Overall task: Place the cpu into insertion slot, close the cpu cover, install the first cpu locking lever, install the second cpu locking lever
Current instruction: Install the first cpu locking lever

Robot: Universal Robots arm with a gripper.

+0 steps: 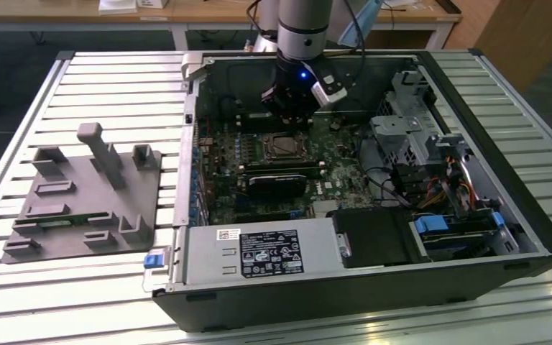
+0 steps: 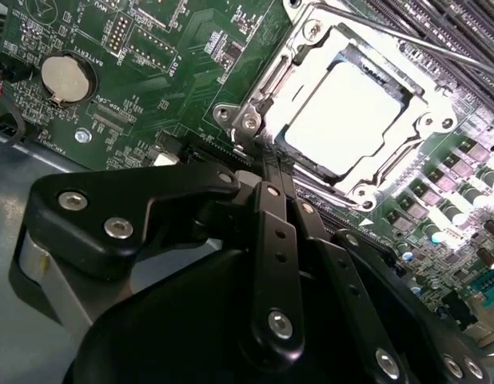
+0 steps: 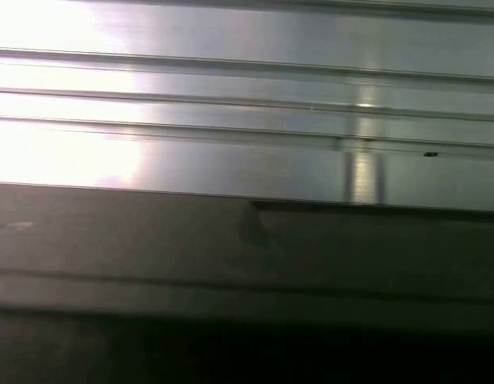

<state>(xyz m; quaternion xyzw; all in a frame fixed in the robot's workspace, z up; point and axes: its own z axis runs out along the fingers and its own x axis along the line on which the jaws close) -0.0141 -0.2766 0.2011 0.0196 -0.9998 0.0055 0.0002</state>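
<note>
One arm, one job, and I'm down inside the open computer case point(image 1: 506, 215) on the slatted metal table point(image 1: 113, 79). My gripper point(image 2: 275, 164) hangs low over the green motherboard point(image 2: 175, 72), fingers point(image 2: 272, 208) pressed together to a narrow point with nothing between them that I can make out. That point sits right at the corner of the socket, just beside a screw on the frame; whether it actually touches the metal there, I can't tell.

And there's the cpu point(image 2: 343, 112), silver top glaring bright, seated flat in the insertion slot point(image 2: 291, 76). Cpu cover point(image 2: 391, 172) is down around it, the chip showing through its window. A thin metal lever point(image 2: 407, 38) runs along the far side of the socket.

From the exterior view, I'm at the back of the case, just behind the socket, with a black card point(image 1: 278, 181) lying in front of it. Off to the exterior view's left, well apart, a grey fixture tray point(image 1: 65, 215) rests on the table. A round coin battery point(image 2: 67, 78) sits on the board off to one side.

First wrist view gives me the table's silver slats point(image 3: 247, 104) above a dark edge point(image 3: 247, 256).
</note>
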